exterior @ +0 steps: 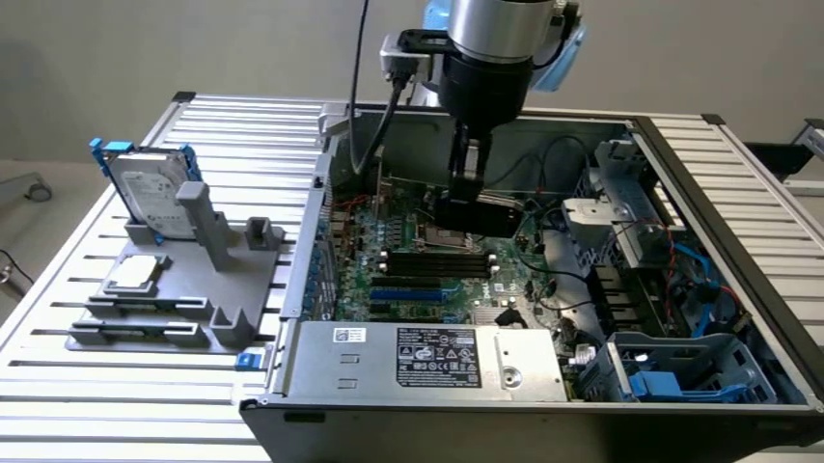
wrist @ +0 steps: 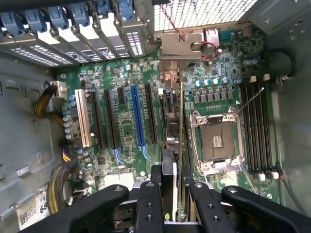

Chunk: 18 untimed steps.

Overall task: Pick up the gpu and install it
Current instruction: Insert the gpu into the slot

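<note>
My gripper (exterior: 466, 183) hangs inside the open computer case (exterior: 721, 193), shut on the gpu (exterior: 481, 218), a dark card held upright just above the motherboard (exterior: 412, 260). In the wrist view the gpu (wrist: 181, 126) appears edge-on between my two black fingers (wrist: 154, 187), with its silver bracket (wrist: 181, 46) toward the case's rear slot openings. The card hangs between a black expansion slot (wrist: 151, 116) and the empty processor socket (wrist: 217, 141). Whether its edge touches a slot I cannot tell.
A blue expansion slot (wrist: 137, 121) and memory slots (wrist: 260, 131) flank the card. The power supply (exterior: 425, 357) sits at the case front, with cables and a drive cage (exterior: 682, 371) on the exterior view's right. Outside the case, a grey fixture (exterior: 154, 318) holds a blue-framed hard drive (exterior: 152, 193) and a processor chip (exterior: 138, 273).
</note>
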{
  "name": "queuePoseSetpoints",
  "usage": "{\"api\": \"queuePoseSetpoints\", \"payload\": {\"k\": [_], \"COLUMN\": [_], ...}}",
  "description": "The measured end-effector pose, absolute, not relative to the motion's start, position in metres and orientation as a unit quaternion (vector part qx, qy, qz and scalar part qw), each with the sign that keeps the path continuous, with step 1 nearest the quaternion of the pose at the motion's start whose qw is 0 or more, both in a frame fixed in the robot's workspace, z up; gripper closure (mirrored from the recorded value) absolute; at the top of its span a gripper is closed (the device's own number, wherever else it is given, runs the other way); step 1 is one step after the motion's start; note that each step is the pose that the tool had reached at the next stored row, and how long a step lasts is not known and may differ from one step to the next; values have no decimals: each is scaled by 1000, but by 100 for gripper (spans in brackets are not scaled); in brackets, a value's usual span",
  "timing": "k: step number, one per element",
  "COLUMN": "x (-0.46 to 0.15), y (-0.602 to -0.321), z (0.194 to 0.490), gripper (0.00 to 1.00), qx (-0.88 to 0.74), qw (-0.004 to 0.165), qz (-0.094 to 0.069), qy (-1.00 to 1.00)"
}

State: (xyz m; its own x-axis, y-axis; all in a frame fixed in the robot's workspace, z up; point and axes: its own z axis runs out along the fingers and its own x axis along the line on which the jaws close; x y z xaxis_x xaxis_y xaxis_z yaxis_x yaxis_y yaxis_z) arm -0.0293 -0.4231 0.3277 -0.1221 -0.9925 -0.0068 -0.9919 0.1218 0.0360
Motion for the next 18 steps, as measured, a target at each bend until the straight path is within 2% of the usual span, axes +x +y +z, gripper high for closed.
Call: {"api": "queuePoseSetpoints", "payload": {"k": [18], "x": [-36], "y": [-449], "z": [317], "gripper": [74], "qx": [690], "qw": [9], "qz": [-17], "qy": [-724]}}
